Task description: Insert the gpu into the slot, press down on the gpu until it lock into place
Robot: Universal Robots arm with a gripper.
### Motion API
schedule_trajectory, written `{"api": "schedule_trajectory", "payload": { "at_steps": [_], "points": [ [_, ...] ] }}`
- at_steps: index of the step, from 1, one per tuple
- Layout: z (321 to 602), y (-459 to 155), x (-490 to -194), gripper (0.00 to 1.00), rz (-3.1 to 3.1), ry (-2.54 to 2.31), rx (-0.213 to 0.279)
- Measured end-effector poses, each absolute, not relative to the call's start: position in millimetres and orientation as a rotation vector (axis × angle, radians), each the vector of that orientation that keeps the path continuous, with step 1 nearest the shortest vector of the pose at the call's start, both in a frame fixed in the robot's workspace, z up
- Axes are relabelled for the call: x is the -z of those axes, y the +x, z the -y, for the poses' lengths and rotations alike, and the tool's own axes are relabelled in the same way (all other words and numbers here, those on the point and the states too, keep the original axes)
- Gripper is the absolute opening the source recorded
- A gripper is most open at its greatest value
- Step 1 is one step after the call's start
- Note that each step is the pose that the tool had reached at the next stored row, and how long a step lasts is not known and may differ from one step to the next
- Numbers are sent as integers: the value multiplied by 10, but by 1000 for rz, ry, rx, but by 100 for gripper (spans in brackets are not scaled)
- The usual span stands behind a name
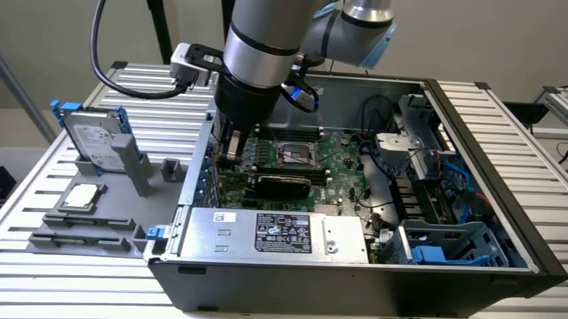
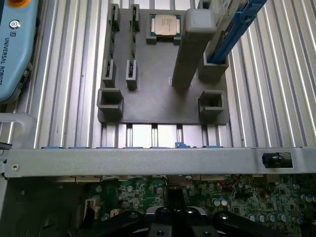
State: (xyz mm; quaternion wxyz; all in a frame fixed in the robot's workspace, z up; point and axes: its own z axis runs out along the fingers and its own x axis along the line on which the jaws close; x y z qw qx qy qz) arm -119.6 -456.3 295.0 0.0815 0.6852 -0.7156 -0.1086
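a hard drive [image 1: 92, 141] and cpu [image 1: 82, 195] are sitting on the grey fixture [image 1: 89, 226] at nine o'clock of the case [image 1: 355, 292]. the gripper [image 1: 233, 151], fingers pressed together, is hanging over the motherboard [image 1: 342, 149]; the gpu [image 1: 282, 182] is lying at its four o'clock, behind the power supply [image 1: 275, 232].

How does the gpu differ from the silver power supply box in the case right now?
The gpu is a dark, low card lying over the green motherboard in the middle of the case, right under the arm; the power supply box is silver metal with a printed label, and stands apart from the arm. The gpu is the slimmer and shorter of the two; the power supply box is bulkier and sits against the case's near wall. Both are rectangular and lie inside the open case.
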Motion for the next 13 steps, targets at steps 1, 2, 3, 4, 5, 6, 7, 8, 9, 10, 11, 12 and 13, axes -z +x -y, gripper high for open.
{"api": "schedule_trajectory", "payload": {
  "at_steps": [1,2,3,4,5,6,7,8,9,10,11,12,13],
  "points": [
    [4563,-1198,-2948,11,2143,2042,323],
    [4563,-1201,-2945,11,2148,2037,322],
    [4563,-1204,-2944,11,2152,2032,321],
    [4563,-1207,-2942,11,2155,2026,320],
    [4563,-1207,-2942,11,2158,2021,321],
    [4563,-1208,-2942,11,2161,2017,323],
    [4563,-1208,-2942,11,2164,2013,324],
    [4563,-1208,-2941,11,2166,2010,324],
    [4562,-1208,-2941,11,2168,2007,325],
    [4562,-1208,-2941,11,2170,2004,325],
    [4561,-1208,-2940,11,2172,2001,326],
    [4561,-1208,-2940,11,2173,1999,327],
    [4560,-1208,-2940,11,2174,1997,327]
  ]
}}
